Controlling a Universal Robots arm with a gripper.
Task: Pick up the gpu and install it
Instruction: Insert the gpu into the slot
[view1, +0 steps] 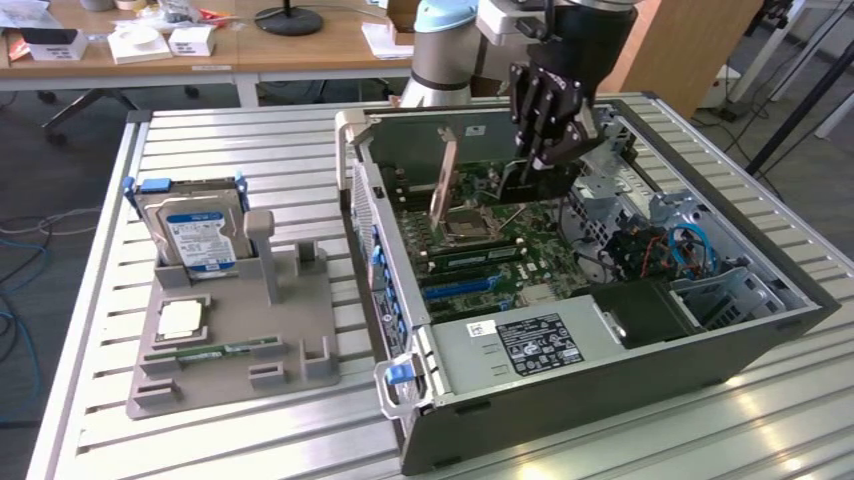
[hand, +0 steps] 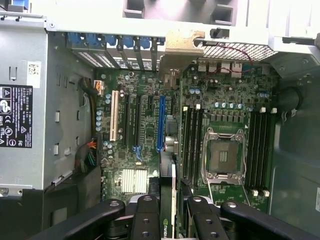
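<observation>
Wrist view: jaws clamp the gpu (hand: 169, 227) edge-on above the motherboard (hand: 220, 107).

Gripper (hand: 172, 207) clasping the gpu (hand: 173, 182) edge-on between black fingers (hand: 145, 212), over the motherboard (hand: 145, 125). The card lies just beside the blue slot (hand: 161, 122), between it and the memory slots (hand: 192, 142) next to the CPU socket (hand: 223, 155). The power supply (hand: 22, 115) flanks the board.

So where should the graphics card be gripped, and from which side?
By its upper long edge, from above, pinching the two flat faces. The graphics card stands on edge over the board, bracket at one end; the gripper holds it that way.
</observation>
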